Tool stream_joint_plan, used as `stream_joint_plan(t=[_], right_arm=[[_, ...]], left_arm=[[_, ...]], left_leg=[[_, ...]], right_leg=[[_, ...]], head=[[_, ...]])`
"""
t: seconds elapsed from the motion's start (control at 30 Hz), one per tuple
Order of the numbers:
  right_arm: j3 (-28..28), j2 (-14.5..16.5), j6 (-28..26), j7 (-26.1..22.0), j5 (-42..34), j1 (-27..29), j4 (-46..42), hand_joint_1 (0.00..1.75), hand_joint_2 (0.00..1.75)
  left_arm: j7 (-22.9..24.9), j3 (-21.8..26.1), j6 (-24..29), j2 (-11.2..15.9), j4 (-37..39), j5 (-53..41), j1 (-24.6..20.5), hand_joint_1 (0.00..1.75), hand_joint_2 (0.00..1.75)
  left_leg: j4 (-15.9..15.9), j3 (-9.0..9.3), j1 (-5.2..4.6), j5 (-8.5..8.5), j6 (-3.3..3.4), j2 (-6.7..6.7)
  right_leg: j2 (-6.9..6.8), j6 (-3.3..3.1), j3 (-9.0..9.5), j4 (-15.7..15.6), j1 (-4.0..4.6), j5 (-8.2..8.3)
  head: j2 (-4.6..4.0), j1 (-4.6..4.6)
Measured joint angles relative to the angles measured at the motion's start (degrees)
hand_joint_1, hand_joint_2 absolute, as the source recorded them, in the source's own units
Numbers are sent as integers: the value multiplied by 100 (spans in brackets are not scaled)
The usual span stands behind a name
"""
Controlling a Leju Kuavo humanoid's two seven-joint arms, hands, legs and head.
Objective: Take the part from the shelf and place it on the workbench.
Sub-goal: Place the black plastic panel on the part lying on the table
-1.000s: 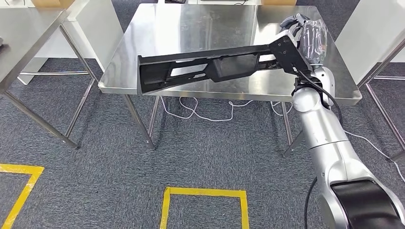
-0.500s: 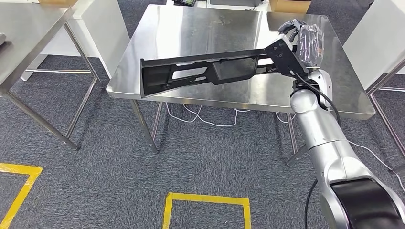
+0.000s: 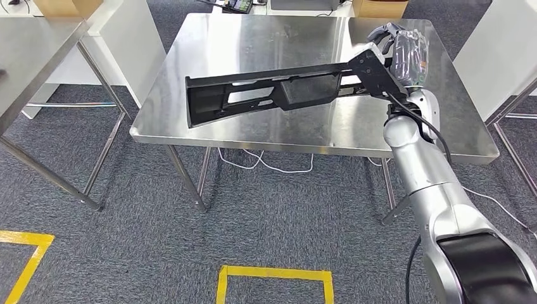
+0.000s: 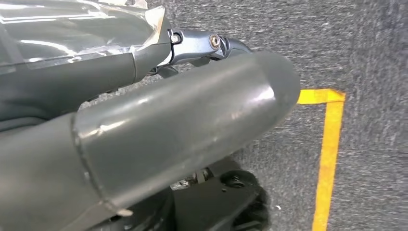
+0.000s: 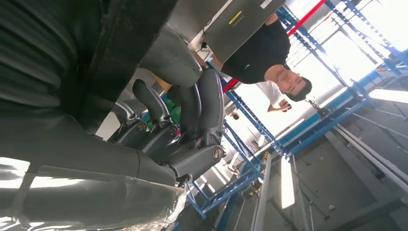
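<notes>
Steel workbench on grey carpet floor w/ yellow tape marks.

Workbench glossy brushed steel; part matt black plastic; floor rough grey carpet.

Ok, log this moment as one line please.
phase: carry | right hand: holds black part by one end | part above workbench, not yet placed
</notes>
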Motion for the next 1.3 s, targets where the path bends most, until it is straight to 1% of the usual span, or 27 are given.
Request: stream_joint_plan(t=[0.03, 0.07, 0.1, 0.17, 0.23, 0.27, 0.3, 0.37, 0.4, 0.43, 0.47, 0.53, 0.57, 0.6, 0.7, 0.77, 0.8, 0.87, 0.9, 0.93, 0.97, 1.03, 1.07, 1.1, 1.13, 1.23, 1.3], right_arm=[[4, -1, -13, 22, 29, -15, 17, 175, 175], [8, -2, -34, 51, 61, -37, 35, 175, 175], [12, -5, -65, 89, 102, -58, 55, 175, 175], [18, -19, -142, 201, 240, -89, 115, 175, 175], [19, -44, -238, 294, 436, -123, 238, 175, 175], [16, -56, -301, 315, 525, -156, 329, 175, 175], [11, -72, -365, 335, 604, -190, 441, 175, 175], [0, -104, -473, 413, 776, -235, 720, 175, 175], [-5, -124, -504, 465, 871, -242, 877, 175, 175], [-10, -144, -527, 512, 964, -249, 1032, 175, 175], [-18, -162, -553, 543, 1044, -263, 1173, 175, 175], [-35, -193, -639, 589, 1193, -326, 1420, 175, 175], [-40, -202, -695, 635, 1286, -376, 1535, 175, 175], [-42, -214, -752, 701, 1395, -423, 1644, 175, 175], [-39, -267, -904, 981, 1815, -493, 1920, 175, 175], [-38, -336, -1019, 1179, 2118, -508, 2039, 175, 175], [-37, -380, -1079, 1268, 2237, -509, 2084, 175, 175], [-43, -473, -1175, 1397, 2390, -470, 2166, 175, 175], [-57, -521, -1202, 1441, 2443, -421, 2198, 175, 175], [-85, -571, -1214, 1472, 2490, -358, 2223, 175, 175], [-129, -621, -1218, 1494, 2534, -287, 2241, 175, 175], [-244, -700, -1219, 1517, 2604, -165, 2257, 175, 175], [-301, -727, -1219, 1520, 2624, -126, 2261, 175, 175], [-352, -749, -1219, 1520, 2636, -95, 2263, 175, 175], [-398, -772, -1219, 1520, 2639, -64, 2265, 175, 175], [-521, -842, -1220, 1520, 2661, 10, 2265, 175, 175], [-599, -877, -1221, 1526, 2692, 42, 2256, 175, 175]], left_arm=[[-1, 3, 0, 1, 1, 0, -1, 0, 0], [-1, 7, 0, 1, 1, 0, -3, 0, 0], [0, 9, 1, 1, 1, 0, -3, 0, 0], [6, 10, 1, 1, 1, 0, -3, 0, 0], [20, 10, 1, -4, 1, -1, 0, 0, 0], [28, 11, 1, -7, 0, -2, -2, 0, 0], [36, 12, 1, -9, 0, -2, -2, 0, 0], [43, 17, 2, -7, 0, -2, 4, 0, 0], [43, 23, 2, -5, 1, -1, 14, 0, 0], [40, 33, 1, -4, 1, -1, 26, 0, 0], [39, 46, -1, -3, 2, -1, 36, 0, 0], [36, 70, -2, -2, 2, -2, 52, 0, 0], [35, 78, -3, -1, 2, -4, 55, 0, 0], [33, 85, -4, 2, 2, -9, 56, 0, 0], [25, 105, -17, 20, 1, -36, 61, 0, 0], [19, 109, -40, 36, 0, -68, 61, 0, 0], [17, 108, -51, 42, -1, -83, 61, 0, 0], [16, 107, -66, 43, 0, -116, 62, 0, 0], [17, 107, -67, 44, 0, -132, 65, 0, 0], [19, 106, -69, 46, 0, -152, 67, 0, 0], [19, 106, -73, 50, 0, -170, 67, 0, 0], [19, 106, -81, 64, 0, -193, 67, 0, 0], [20, 106, -85, 72, 0, -199, 64, 0, 0], [21, 105, -87, 79, 0, -204, 58, 0, 0], [23, 105, -89, 85, 0, -205, 54, 0, 0], [30, 104, -91, 90, -1, -209, 51, 0, 0], [30, 104, -97, 90, -2, -211, 45, 0, 0]], left_leg=[[-397, 167, -8, 208, 21, 1], [-716, 317, -24, 319, 52, 2], [-896, 413, -45, 343, 85, 4], [-966, 480, -79, 262, 155, 7], [-1031, 553, -74, 259, 231, 3], [-1072, 598, -71, 259, 272, -1], [-1099, 637, -67, 249, 312, -3], [-1105, 696, -79, 195, 373, -16], [-1104, 735, -85, 161, 387, -25], [-1101, 782, -90, 123, 390, -36], [-1094, 832, -95, 81, 382, -49], [-1058, 914, -114, -20, 344, -63], [-1029, 935, -132, -78, 317, -68], [-1004, 946, -149, -126, 291, -69], [-971, 953, -139, -227, 216, -66], [-739, 850, -111, -360, 144, -46], [-459, 703, -92, -471, 106, -33], [313, 243, -57, -700, 47, -12], [594, 27, -45, -730, 33, -7], [689, -108, -39, -656, 29, -3], [553, -124, -37, -470, 36, -2], [-186, 113, -39, 51, 80, -5], [-533, 258, -52, 216, 110, -7], [-768, 373, -68, 279, 143, -6], [-864, 429, -88, 258, 172, -6], [-964, 520, -128, 199, 264, -3], [-1071, 636, -128, 207, 341, -4]], right_leg=[[2, 29, 47, -3, 10, -40], [5, 59, 76, -5, 19, -73], [6, 92, 87, -12, 31, -97], [5, 155, 97, -43, 43, -122], [-12, 196, 62, 32, 50, -183], [-19, 191, -32, 218, 55, -258], [-24, 168, -213, 540, 55, -365], [-22, 133, -707, 1349, 59, -573], [-22, 148, -908, 1608, 61, -591], [-22, 186, -1001, 1647, 62, -512], [-23, 238, -972, 1444, 63, -338], [-36, 323, -685, 633, 65, 109], [-40, 316, -548, 296, 70, 264], [-42, 288, -458, 91, 71, 344], [-31, 165, -399, 13, 66, 326], [-25, 83, -340, 3, 33, 281], [-24, 41, -303, 0, 16, 256], [-23, -7, -245, -1, 18, 198], [-22, -9, -216, 0, 18, 168], [-19, -1, -178, 0, 17, 134], [-17, 12, -129, 0, 14, 97], [-6, 47, -22, -5, 8, 19], [5, 71, 12, -7, 22, -13], [16, 98, 26, -10, 32, -39], [24, 128, 24, -15, 42, -55], [0, 229, 17, -19, 64, -100], [-39, 232, -146, 298, 108, -238]], head=[[0, 2], [0, 4], [0, 2], [0, 1], [0, 11], [0, 16], [0, 24], [0, 29], [0, 28], [0, 31], [0, 31], [0, 40], [0, 41], [0, 33], [0, 9], [0, -13], [0, -24], [0, -46], [0, -45], [0, -46], [0, -45], [0, -45], [0, -43], [0, -42], [0, -39], [0, -24], [0, -12]])
